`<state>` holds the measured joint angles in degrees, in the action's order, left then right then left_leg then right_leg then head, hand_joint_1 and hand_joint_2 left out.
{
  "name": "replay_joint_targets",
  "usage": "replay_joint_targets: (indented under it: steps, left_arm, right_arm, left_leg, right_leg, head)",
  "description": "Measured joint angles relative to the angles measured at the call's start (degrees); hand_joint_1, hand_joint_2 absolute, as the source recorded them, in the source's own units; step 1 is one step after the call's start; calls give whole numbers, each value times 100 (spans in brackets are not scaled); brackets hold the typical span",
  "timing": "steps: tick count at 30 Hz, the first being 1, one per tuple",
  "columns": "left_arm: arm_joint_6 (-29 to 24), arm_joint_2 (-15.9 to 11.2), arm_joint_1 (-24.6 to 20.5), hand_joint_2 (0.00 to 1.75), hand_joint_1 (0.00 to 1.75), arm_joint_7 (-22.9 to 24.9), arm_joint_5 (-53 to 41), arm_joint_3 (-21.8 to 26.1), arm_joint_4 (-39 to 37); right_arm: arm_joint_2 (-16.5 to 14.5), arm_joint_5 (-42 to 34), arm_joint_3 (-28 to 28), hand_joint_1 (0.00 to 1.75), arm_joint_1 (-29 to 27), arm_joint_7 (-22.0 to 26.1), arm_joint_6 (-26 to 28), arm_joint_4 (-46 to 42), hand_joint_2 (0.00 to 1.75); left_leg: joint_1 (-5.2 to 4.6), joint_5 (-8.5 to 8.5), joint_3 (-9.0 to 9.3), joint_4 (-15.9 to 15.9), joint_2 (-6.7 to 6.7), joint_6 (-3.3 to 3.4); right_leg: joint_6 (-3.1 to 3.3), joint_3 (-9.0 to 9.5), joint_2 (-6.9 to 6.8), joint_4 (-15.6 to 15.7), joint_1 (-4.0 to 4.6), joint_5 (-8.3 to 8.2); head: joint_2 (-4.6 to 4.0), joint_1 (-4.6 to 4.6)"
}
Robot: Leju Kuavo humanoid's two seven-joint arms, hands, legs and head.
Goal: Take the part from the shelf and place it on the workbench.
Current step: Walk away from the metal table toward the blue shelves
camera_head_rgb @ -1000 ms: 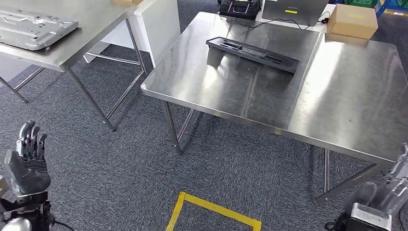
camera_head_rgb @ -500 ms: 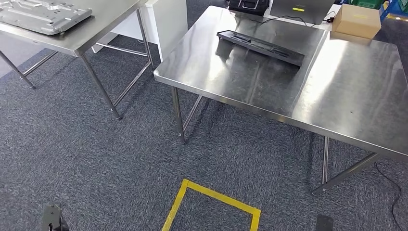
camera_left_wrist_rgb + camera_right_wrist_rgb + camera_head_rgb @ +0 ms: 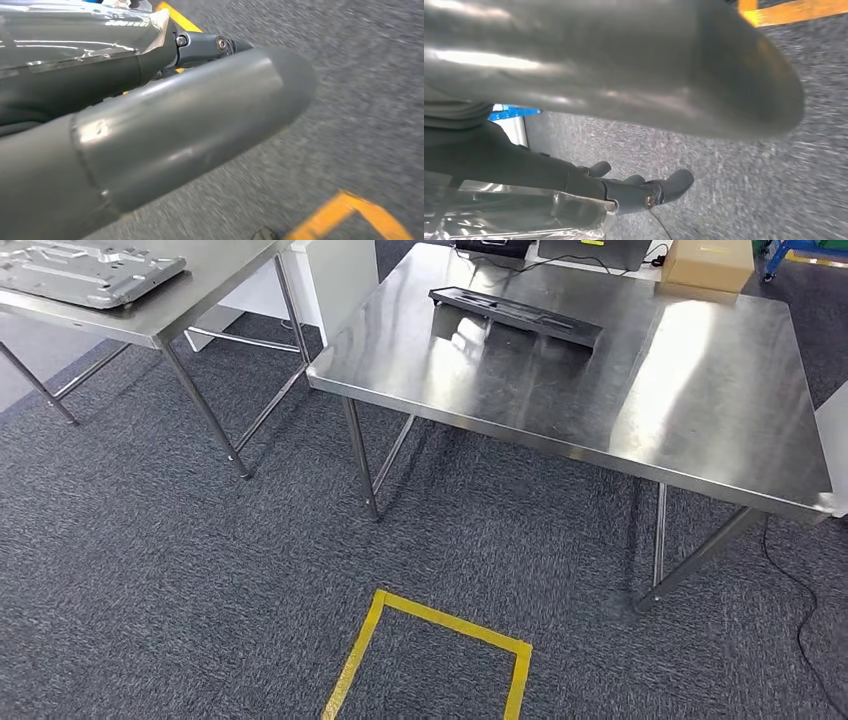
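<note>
Two steel tables stand on the grey carpet: the workbench (image 3: pixel 600 380) at centre and a second table (image 3: pixel 190 295) to the left. One long black part (image 3: pixel 515 316) lies on the workbench. One grey pressed-metal panel (image 3: pixel 85 270) lies on the second table. One cardboard box (image 3: pixel 708 262) sits past the workbench's far edge. One yellow tape outline (image 3: pixel 430 655) marks the floor. One black cable (image 3: pixel 800 610) trails at right.

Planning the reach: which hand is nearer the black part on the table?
Right, probably. The black part sits right of centre in the head view; left hand and right hand both hang low over carpet, short of it.
</note>
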<state>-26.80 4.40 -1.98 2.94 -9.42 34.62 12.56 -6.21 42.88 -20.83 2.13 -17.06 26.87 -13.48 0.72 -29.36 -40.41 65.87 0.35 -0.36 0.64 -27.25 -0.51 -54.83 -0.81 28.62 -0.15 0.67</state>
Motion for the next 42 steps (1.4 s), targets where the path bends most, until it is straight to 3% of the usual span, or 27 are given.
replay_joint_targets:
  steps: [1, 2, 3, 5, 7, 10, 12, 13, 14, 16, 17, 18, 20, 22, 24, 26, 28, 29, 32, 33, 34, 35, 36, 38, 39, 40, 42]
  left_arm:
    - [-58, 16, -1, 0, 0, 46, -19, -2, -16]
    - [-118, 33, -2, 0, 0, 96, -28, -2, -30]
    - [-174, 50, -2, 0, 0, 147, -41, -2, -41]
    - [-245, 80, -3, 0, 0, 218, -70, -2, -60]
    - [-267, 93, -6, 0, 0, 243, -80, -2, -64]
    - [-268, 95, -6, 0, 0, 245, -81, -2, -64]
    - [-300, 114, -9, 0, 0, 252, -93, -3, -67]
    - [-344, 138, -13, 0, 0, 258, -91, -4, -73]
    - [-395, 162, -17, 0, 0, 264, -88, -5, -79]
    - [-476, 202, -18, 0, 0, 270, -55, -4, -90]
    - [-496, 210, -17, 0, 0, 259, -41, -2, -90]
    - [-518, 219, -16, 0, 0, 230, -31, 1, -91]
    - [-570, 235, -17, 0, 0, 146, -42, 4, -91]
    - [-633, 254, -19, 0, 0, 77, -68, 5, -91]
    - [-706, 268, -38, 0, 0, 34, -58, 8, -91]
    - [-790, 288, -63, 0, 0, -25, -3, 30, -91]
    - [-862, 305, -68, 0, 0, -84, 67, 84, -91]
    - [-889, 312, -65, 0, 0, -101, 91, 113, -92]
    - [-947, 337, -64, 0, 0, -129, 109, 152, -93]
    - [-960, 342, -65, 0, 0, -135, 108, 154, -93]
    - [-970, 345, -62, 0, 0, -138, 105, 155, -94]
    - [-978, 347, -57, 0, 0, -141, 102, 156, -95]
    - [-983, 349, -54, 0, 0, -144, 94, 157, -95]
    - [-990, 358, -64, 0, 0, -156, 67, 158, -94]
    - [-995, 364, -74, 0, 0, -166, 45, 157, -94]
    - [-1004, 370, -80, 0, 0, -178, 21, 156, -94]
    - [-1034, 373, -79, 0, 0, -212, -17, 155, -94]
  right_arm:
    - [1, 1, 0, 0, 1, 24, 2, 19, 0]
    - [3, 1, 0, 0, 2, 64, 5, 34, 0]
    - [5, 0, 0, 0, 4, 115, 9, 46, 0]
    - [12, -15, -1, 0, 9, 222, 10, 63, 0]
    - [15, -35, -2, 0, 14, 280, 10, 69, 0]
    - [15, -43, -2, 0, 15, 291, 10, 69, 0]
    - [15, -105, -24, 0, 31, 402, 13, 75, 0]
    - [20, -136, -46, 0, 46, 469, 17, 87, 0]
    - [25, -168, -71, 0, 61, 538, 22, 101, 0]
    - [34, -172, -98, 0, 74, 568, 27, 128, 0]
    - [35, -170, -101, 0, 74, 568, 27, 134, 0]
    - [37, -166, -102, 0, 74, 564, 27, 140, 0]
    - [45, -144, -103, 0, 78, 536, 21, 147, 0]
    - [57, -103, -103, 0, 82, 494, 9, 150, 0]
    - [66, -42, -101, 0, 79, 456, -3, 152, 0]
    - [73, 13, -99, 0, 75, 430, -13, 156, 0]
    - [77, 46, -98, 0, 74, 422, -24, 163, 0]
    - [80, 57, -98, 0, 74, 420, -28, 165, 0]
    - [92, 78, -98, 0, 74, 420, -32, 168, 0]
    - [93, 82, -98, 0, 73, 421, -32, 168, 0]
    - [95, 84, -98, 0, 74, 423, -32, 168, 0]
    - [97, 86, -98, 0, 75, 427, -32, 168, 0]
    - [98, 87, -98, 0, 79, 432, -31, 168, 0]
    - [110, 88, -98, 0, 98, 442, -25, 168, 0]
    - [117, 87, -98, 0, 108, 445, -19, 168, 0]
    - [124, 86, -98, 0, 120, 447, -10, 168, 0]
    - [133, 81, -99, 0, 140, 455, 10, 168, 0]
  left_leg:
    - [2, -238, -62, 401, -2, -19]
    - [3, -322, -68, 702, -3, -27]
    - [5, -272, 5, 844, -3, -26]
    - [6, 10, 366, 611, -7, 0]
    - [6, 150, 634, 307, -11, 19]
    - [6, 161, 700, 224, -13, 24]
    - [-26, 55, 1118, -427, -32, 77]
    - [-39, 40, 1267, -774, -29, 151]
    - [-53, 39, 1387, -1100, -23, 241]
    - [-61, 203, 1194, -1167, 9, 373]
    - [-71, 271, 1108, -1156, 16, 390]
    - [-79, 336, 1020, -1145, 24, 388]
    - [-84, 448, 848, -1116, 23, 363]
    - [-82, 542, 701, -1081, -23, 311]
    - [-95, 637, 590, -1039, -71, 244]
    - [-100, 732, 524, -1020, -127, 180]
    - [-79, 742, 472, -982, -190, 117]
    - [-66, 623, 425, -873, -188, 83]
    - [-13, -100, 112, 73, -120, -15]
    - [5, -246, 16, 425, -110, -45]
    - [22, -281, -16, 640, -100, -69]
    - [43, -208, 67, 635, -79, -90]
    - [65, -65, 268, 390, -35, -107]
    - [79, 165, 800, -406, 184, -132]
    - [66, 215, 968, -688, 282, -115]
    - [42, 205, 1039, -835, 347, -84]
    - [-2, 193, 992, -862, 292, 24]
  right_leg:
    - [11, -78, -10, -5, 12, -69]
    - [6, -156, -18, -14, 21, -138]
    - [-3, -240, -23, -26, 26, -203]
    - [-40, -392, -22, -60, 31, -310]
    - [-65, -465, -19, -81, 31, -353]
    - [-67, -474, -19, -85, 31, -362]
    - [-134, -537, -25, -104, 41, -450]
    - [-185, -619, -20, -171, 51, -435]
    - [-220, -728, -12, -321, 55, -335]
    - [-208, -966, 16, -940, 45, 142]
    - [-200, -1053, 23, -1325, 30, 363]
    - [-228, -1088, 26, -1641, 20, 475]
    - [-361, -925, 29, -1773, 5, 336]
    - [-445, -420, 115, -1145, -7, 67]
    - [-373, 147, 296, -276, -7, 121]
    - [-280, 349, 349, 128, 13, 265]
    - [-204, 307, 242, 146, -19, 242]
    - [-155, 295, 181, 148, -39, 214]
    - [-58, 233, -21, 149, -55, 138]
    - [-54, 208, -92, 144, -51, 122]
    - [-58, 185, -158, 136, -50, 111]
    - [-67, 165, -220, 122, -55, 105]
    - [-76, 153, -278, 100, -63, 103]
    - [-115, 138, -379, 42, -60, 119]
    - [-138, 127, -424, 19, -43, 125]
    - [-168, 127, -466, 2, -15, 132]
    - [-229, 129, -556, -7, 17, 120]
  head:
    - [0, 2]
    - [0, 1]
    - [0, 1]
    - [0, 2]
    - [0, 3]
    - [0, 3]
    - [0, 2]
    - [0, -1]
    - [0, -19]
    - [0, -55]
    - [0, -70]
    - [0, -71]
    - [0, -75]
    - [0, -76]
    - [0, -73]
    - [0, -64]
    - [0, -56]
    - [0, -45]
    - [0, -14]
    - [0, -12]
    - [0, -13]
    - [0, -12]
    - [0, -11]
    - [0, -1]
    - [0, 3]
    - [0, 5]
    - [0, -1]
